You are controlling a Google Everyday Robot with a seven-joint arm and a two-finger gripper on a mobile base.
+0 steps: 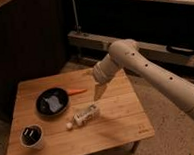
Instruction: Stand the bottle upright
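Observation:
The bottle (85,116) lies on its side near the middle of the wooden table (119,125), its white cap pointing to the front left, just right of the black pan (52,101). My gripper (98,92) hangs from the white arm above the table, a short way above and to the right of the bottle, not touching it.
A white cup with a dark inside (31,136) stands at the front left corner. An orange carrot-like item (77,91) lies just right of the pan. Dark cabinet to the left and a low shelf behind the table.

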